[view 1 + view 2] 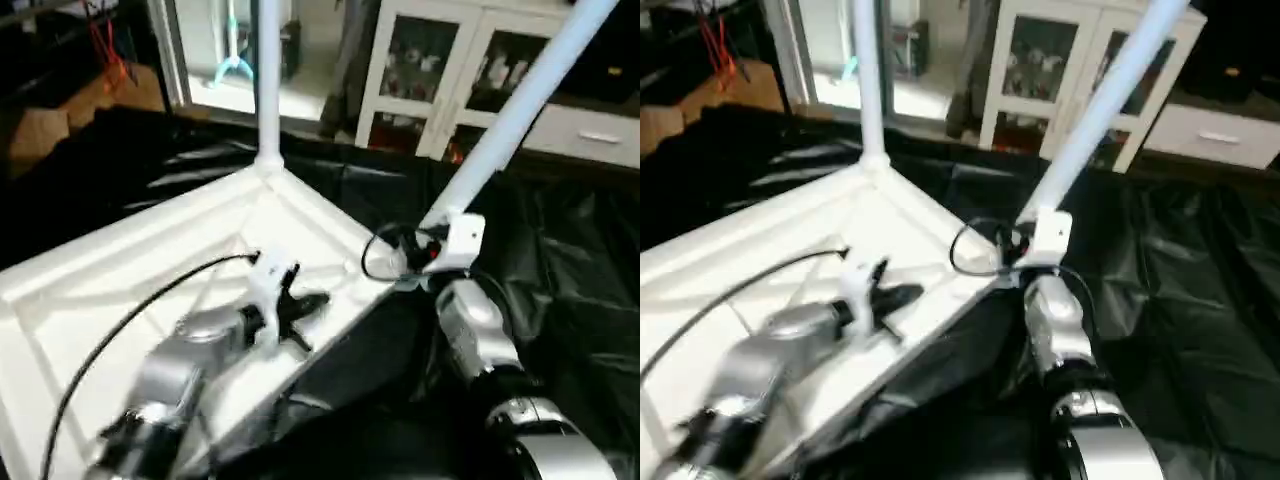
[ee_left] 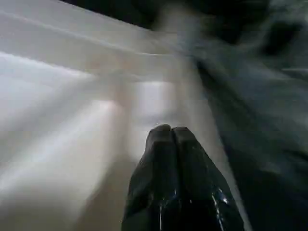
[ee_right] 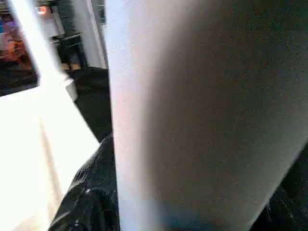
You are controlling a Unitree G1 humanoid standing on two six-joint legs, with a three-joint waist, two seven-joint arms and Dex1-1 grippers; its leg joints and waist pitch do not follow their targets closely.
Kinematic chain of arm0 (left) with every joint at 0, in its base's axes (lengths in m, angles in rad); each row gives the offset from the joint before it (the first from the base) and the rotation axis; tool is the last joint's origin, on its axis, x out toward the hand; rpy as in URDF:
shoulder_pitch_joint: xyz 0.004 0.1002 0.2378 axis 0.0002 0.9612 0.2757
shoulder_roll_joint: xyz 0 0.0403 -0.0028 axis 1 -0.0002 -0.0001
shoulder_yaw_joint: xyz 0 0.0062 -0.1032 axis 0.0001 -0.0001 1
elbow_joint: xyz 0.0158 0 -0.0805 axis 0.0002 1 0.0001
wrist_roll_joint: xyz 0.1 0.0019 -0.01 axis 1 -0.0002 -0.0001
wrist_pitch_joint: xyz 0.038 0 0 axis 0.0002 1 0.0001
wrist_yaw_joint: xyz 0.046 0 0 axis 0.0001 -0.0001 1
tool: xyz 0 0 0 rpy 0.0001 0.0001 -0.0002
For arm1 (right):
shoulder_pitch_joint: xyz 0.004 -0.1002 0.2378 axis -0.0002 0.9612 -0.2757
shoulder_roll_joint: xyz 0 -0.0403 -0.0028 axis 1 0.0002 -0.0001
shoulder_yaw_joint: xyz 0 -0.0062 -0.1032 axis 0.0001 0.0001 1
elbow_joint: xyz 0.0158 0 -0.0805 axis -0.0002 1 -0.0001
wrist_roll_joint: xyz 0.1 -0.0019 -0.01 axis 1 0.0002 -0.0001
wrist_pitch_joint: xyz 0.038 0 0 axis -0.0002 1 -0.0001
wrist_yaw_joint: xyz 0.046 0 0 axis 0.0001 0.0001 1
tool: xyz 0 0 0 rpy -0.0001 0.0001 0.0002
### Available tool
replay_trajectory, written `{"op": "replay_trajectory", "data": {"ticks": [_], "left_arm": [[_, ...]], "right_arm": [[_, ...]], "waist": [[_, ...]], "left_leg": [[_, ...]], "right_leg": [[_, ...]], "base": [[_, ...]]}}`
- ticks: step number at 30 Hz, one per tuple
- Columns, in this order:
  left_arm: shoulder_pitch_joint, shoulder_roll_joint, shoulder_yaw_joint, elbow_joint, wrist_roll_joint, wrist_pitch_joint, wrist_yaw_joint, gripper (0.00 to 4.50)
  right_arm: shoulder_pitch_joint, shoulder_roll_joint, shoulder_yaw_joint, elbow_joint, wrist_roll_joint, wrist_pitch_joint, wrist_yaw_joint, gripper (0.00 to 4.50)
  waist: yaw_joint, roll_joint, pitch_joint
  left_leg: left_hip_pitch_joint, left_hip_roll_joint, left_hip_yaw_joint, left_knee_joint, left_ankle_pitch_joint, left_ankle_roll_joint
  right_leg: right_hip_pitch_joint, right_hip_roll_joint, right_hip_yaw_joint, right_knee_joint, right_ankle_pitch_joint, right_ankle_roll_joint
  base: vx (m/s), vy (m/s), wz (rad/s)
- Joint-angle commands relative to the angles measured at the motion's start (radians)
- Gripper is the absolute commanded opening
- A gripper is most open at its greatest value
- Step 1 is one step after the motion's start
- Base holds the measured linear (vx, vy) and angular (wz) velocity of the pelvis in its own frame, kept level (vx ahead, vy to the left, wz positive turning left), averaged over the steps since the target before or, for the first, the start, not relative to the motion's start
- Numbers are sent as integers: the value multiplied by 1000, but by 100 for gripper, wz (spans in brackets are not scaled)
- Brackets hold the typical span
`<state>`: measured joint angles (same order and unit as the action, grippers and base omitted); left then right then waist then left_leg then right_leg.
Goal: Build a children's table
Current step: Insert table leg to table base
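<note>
The children's table lies upside down: its white tabletop point(image 1: 120, 270) shows the ribbed underside. One white leg point(image 1: 268, 80) stands upright in the far corner socket. A second leg point(image 1: 520, 100) leans to the right, its lower end at the tabletop's right corner. My right gripper point(image 1: 425, 240) is shut on that lower end, and the leg point(image 3: 202, 106) runs close past it in the right wrist view. My left gripper point(image 1: 312, 305) is moving shut over the underside near the right edge, its black fingertips point(image 2: 168, 137) pressed together with nothing between them.
A crinkled black plastic sheet point(image 1: 570, 280) covers the floor around the tabletop. A white cabinet with glass doors point(image 1: 440, 70) stands at the back right. A black cable point(image 1: 130, 310) arcs over the tabletop from my left wrist.
</note>
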<state>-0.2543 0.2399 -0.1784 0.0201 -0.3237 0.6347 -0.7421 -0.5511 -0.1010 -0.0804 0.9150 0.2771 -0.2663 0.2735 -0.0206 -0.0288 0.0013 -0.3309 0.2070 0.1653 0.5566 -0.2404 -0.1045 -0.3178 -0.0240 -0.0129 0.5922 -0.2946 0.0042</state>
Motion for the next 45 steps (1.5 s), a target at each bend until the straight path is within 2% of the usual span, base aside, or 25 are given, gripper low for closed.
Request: {"op": "replay_trajectory", "data": {"ticks": [1, 2, 3, 5, 6, 8, 11, 12, 13, 14, 17, 18, 22, 26, 28, 34, 37, 38, 41, 42, 45], "left_arm": [[2, 9, -2, -42, -34, 34, -30, 41], [-5, 21, 3, -66, -46, 64, -36, 41], [-17, 28, 3, -74, -46, 76, -22, 41], [-46, 26, -18, -74, -26, 90, 10, 41], [-55, 20, -24, -73, -17, 97, 23, 73], [-70, -2, -40, -78, 14, 106, 61, 82], [-78, -18, -72, -89, 54, 122, 97, 87], [-79, -23, -87, -96, 66, 132, 109, 119], [-78, -26, -103, -105, 75, 141, 121, 119], [-71, -32, -131, -120, 88, 156, 143, 126], [-66, -38, -142, -123, 93, 170, 162, 149], [-59, -40, -158, -119, 112, 184, 190, 162], [-47, -50, -164, -117, 128, 211, 218, 196], [-44, -51, -177, -129, 132, 225, 220, 214], [-48, -45, -195, -122, 151, 222, 232, 239], [-69, -51, -233, -63, 199, 198, 266, 279], [-78, -43, -260, -44, 223, 192, 263, 281], [-84, -37, -267, -35, 231, 188, 264, 246], [-97, -27, -272, -14, 245, 179, 263, 247], [-106, -14, -285, -5, 253, 181, 247, 212], [-113, -5, -294, 3, 254, 189, 234, 198]], "right_arm": [[111, -15, 3, 148, -27, 151, 1, 193], [115, -26, -2, 144, -29, 149, 14, 193], [118, -35, -6, 141, -29, 148, 28, 193], [123, -45, -8, 135, -30, 147, 46, 193], [126, -47, -6, 131, -29, 148, 53, 193], [133, -47, -4, 115, -26, 152, 61, 193], [139, -42, -5, 106, -25, 154, 62, 193], [141, -39, -6, 104, -25, 155, 62, 193], [143, -37, -7, 102, -25, 155, 63, 193], [149, -31, -9, 98, -24, 156, 64, 193], [153, -28, -10, 96, -26, 156, 64, 193], [159, -25, -10, 93, -29, 157, 65, 193], [167, -23, -11, 89, -31, 159, 62, 193], [169, -22, -11, 89, -35, 160, 61, 193], [166, -21, -13, 90, -38, 162, 60, 193], [146, -18, -18, 96, -42, 168, 50, 193], [142, -13, -19, 99, -42, 169, 45, 193], [140, -10, -18, 99, -43, 170, 44, 193], [136, -7, -18, 99, -43, 172, 45, 193], [133, -7, -18, 101, -43, 173, 45, 193], [128, -6, -19, 104, -44, 174, 45, 193]], "waist": [[1, 32, 3], [1, 32, 4], [2, 25, 2], [6, 25, 3], [8, 25, 3], [14, 26, 0], [19, 28, -7], [22, 25, -8], [22, 24, -8], [24, 30, -9], [26, 28, -10], [27, 31, -11], [26, 31, -13], [25, 34, -11], [25, 33, -11], [25, 34, -14], [26, 35, -15], [26, 34, -15], [26, 35, -17], [26, 34, -16], [26, 37, -16]], "left_leg": [[2, 32, -10, -66, -34, -74], [3, 30, -8, -66, -41, -76], [3, 31, -7, -66, -57, -75], [5, 31, -7, -67, -86, -68], [5, 32, -6, -67, -86, -66], [3, 33, -7, -65, -55, -61], [1, 30, -7, -57, 16, -59], [-1, 26, -7, -54, 34, -56], [-1, 25, -7, -53, 36, -56], [-1, 25, -8, -53, 35, -60], [0, 24, -9, -52, 29, -66], [0, 23, -10, -51, 32, -68], [0, 21, -12, -49, 33, -68], [1, 24, -14, -51, 2, -74], [0, 24, -15, -51, -3, -73], [-1, 23, -15, -48, 24, -59], [-2, 22, -15, -47, 22, -55], [-2, 22, -16, -47, 18, -54], [-3, 19, -16, -46, 20, -49], [-4, 19, -17, -46, 28, -48], [-3, 20, -17, -47, 22, -48]], "right_leg": [[7, -75, 31, -46, 465, -114], [6, -75, 31, -47, 457, -113], [8, -76, 32, -49, 436, -113], [7, -79, 34, -54, 375, -112], [7, -79, 35, -53, 369, -113], [13, -80, 35, -52, 393, -117], [22, -79, 34, -42, 505, -111], [24, -77, 34, -39, 546, -106], [25, -76, 34, -38, 559, -103], [25, -77, 32, -37, 575, -97], [26, -75, 30, -36, 576, -94], [27, -74, 30, -35, 578, -94], [30, -73, 28, -35, 586, -88], [27, -75, 27, -38, 522, -99], [28, -75, 27, -39, 504, -105], [31, -76, 28, -36, 522, -116], [31, -76, 28, -37, 519, -118], [32, -77, 28, -37, 512, -117], [33, -76, 29, -37, 509, -116], [34, -76, 29, -36, 519, -114], [33, -77, 28, -36, 521, -111]], "base": [[0, 0, 0], [0, 0, 0], [0, 0, 0], [0, 0, 0], [0, 0, 0], [0, 0, 0], [0, 0, 0], [0, 0, 0], [0, 0, 0], [0, 0, 0], [0, 0, 0], [0, 0, 0], [0, 0, 0], [0, 0, 0], [0, 0, 0], [0, 0, 0], [0, 0, 0], [0, 0, 0], [0, 0, 0], [0, 0, 0], [0, 0, 0]]}}
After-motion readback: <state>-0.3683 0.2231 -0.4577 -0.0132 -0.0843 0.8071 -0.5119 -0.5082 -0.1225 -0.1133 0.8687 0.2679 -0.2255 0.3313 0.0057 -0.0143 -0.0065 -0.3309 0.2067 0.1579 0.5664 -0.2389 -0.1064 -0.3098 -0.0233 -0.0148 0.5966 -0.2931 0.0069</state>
